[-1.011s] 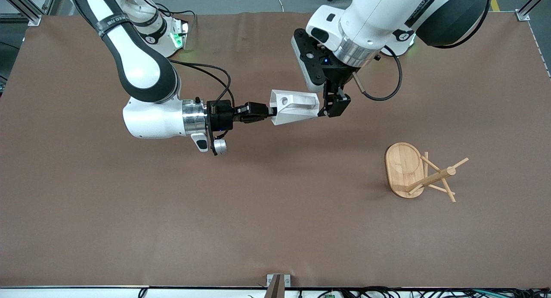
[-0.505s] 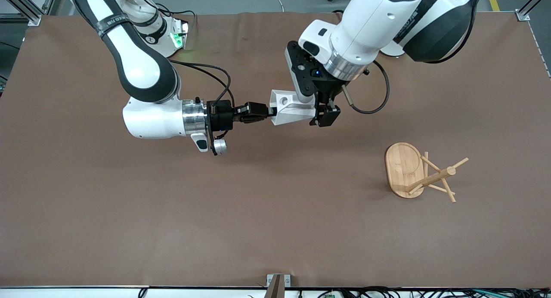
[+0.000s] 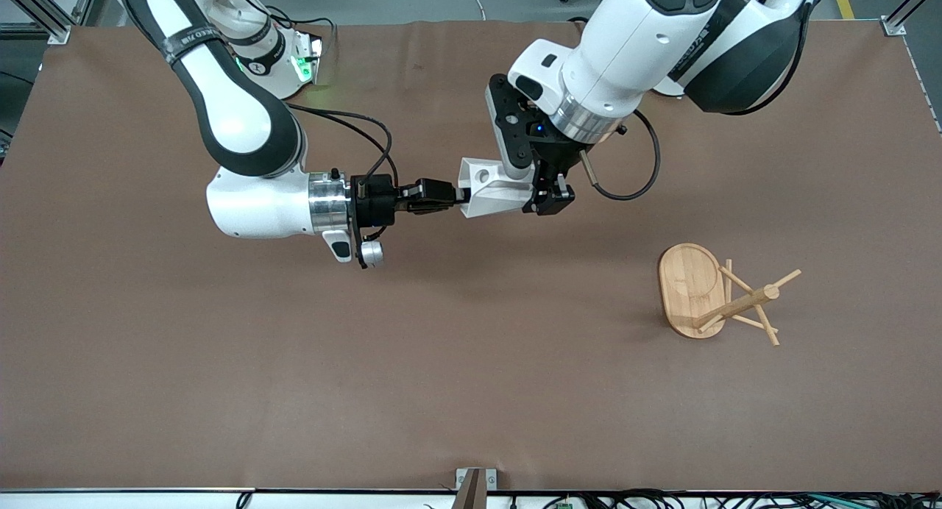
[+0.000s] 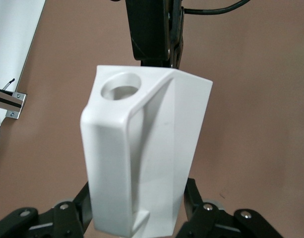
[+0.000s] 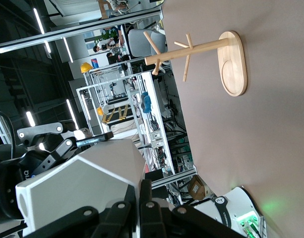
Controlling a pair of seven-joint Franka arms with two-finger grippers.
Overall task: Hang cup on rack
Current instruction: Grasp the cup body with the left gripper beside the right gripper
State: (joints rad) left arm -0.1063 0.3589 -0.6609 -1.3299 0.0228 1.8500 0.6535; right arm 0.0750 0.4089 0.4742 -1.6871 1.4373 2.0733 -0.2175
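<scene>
Over mid-table toward the bases' edge: passage blocked by both arms meeting at the white faceted cup (image 3: 491, 193), right gripper clamped at one end, left gripper closing around the other. Only obstacle on the brown table (image 3: 221, 376): light bamboo mug rack (image 3: 710, 296), toward the left arm's end.

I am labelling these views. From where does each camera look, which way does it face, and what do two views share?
Front view: high across the table, facing both arms' bases; shows arms, cup, rack.
Left wrist view: on the left arm, looking along the left tool at the cup.
Right wrist view: on the right arm; right tool, cup, rack.
All share the cup.
</scene>
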